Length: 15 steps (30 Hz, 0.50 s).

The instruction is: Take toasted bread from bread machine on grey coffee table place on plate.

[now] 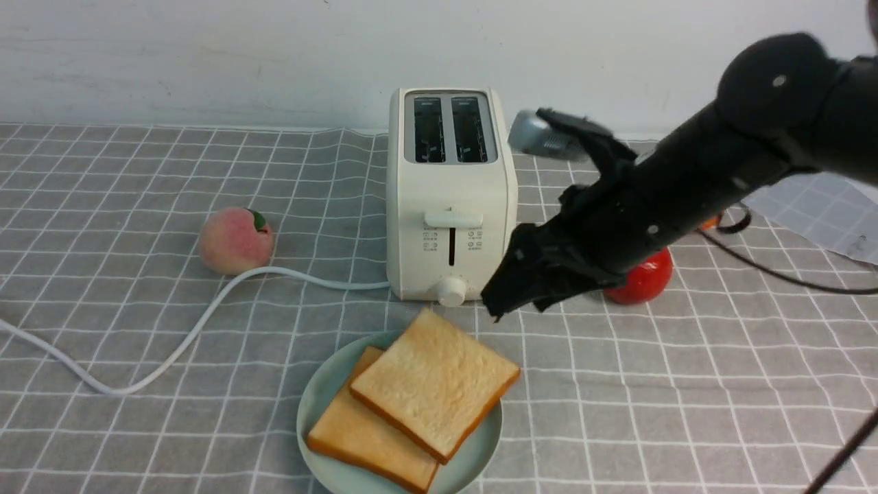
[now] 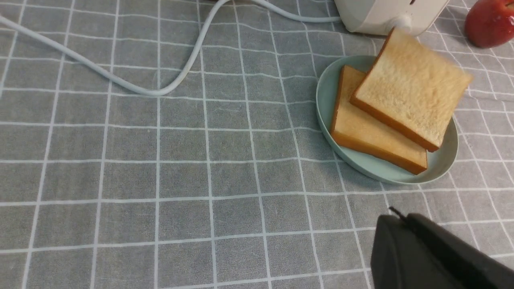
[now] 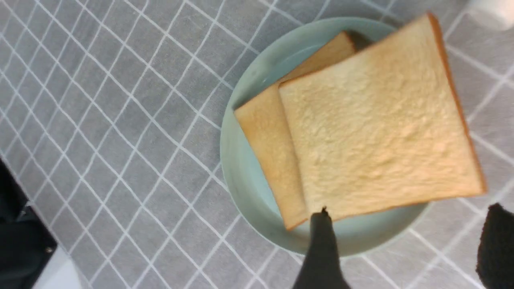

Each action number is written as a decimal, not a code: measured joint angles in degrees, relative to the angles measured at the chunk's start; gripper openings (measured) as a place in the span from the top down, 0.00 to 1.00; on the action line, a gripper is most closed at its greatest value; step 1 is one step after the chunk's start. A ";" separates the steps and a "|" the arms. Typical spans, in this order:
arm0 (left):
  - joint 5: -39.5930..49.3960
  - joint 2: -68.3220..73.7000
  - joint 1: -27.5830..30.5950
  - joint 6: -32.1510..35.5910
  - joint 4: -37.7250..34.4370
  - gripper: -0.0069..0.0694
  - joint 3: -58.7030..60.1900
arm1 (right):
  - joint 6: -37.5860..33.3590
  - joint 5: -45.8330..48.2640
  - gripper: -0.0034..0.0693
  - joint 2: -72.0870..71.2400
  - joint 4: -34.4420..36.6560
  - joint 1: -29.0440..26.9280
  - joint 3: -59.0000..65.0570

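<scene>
Two slices of toasted bread lie on the plate (image 1: 317, 401) in front of the bread machine (image 1: 449, 206), on the grey coffee table (image 1: 686, 398). The top slice (image 1: 435, 381) rests tilted on the lower slice (image 1: 363, 432) and overhangs the rim toward the toaster. Both toaster slots look empty. My right gripper (image 1: 521, 298) is open and empty, just right of and above the plate; in the right wrist view its gripper (image 3: 407, 224) has jaws wide apart beside the top slice (image 3: 381, 132). My left gripper (image 2: 395, 218) shows only in the left wrist view, jaws together, near the plate (image 2: 441, 164).
A peach (image 1: 235, 240) lies left of the toaster, with the white cord (image 1: 171, 343) looping across the cloth. A red fruit (image 1: 645, 278) sits right of the toaster, partly behind my right arm. A wall stands close behind. The cloth is rumpled at the far right (image 1: 816, 206).
</scene>
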 joint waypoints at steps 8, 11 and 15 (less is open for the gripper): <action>-0.12 0.00 0.00 0.00 -0.04 0.93 0.00 | 11.72 1.73 0.57 -21.29 -19.16 0.00 -0.92; -1.25 0.00 0.00 0.00 -0.06 0.93 0.00 | 16.05 1.62 0.73 -29.47 -24.59 0.00 -0.92; -4.43 0.00 0.00 0.00 -0.06 0.93 0.00 | 22.76 -1.15 0.92 -41.65 -31.08 0.00 -0.15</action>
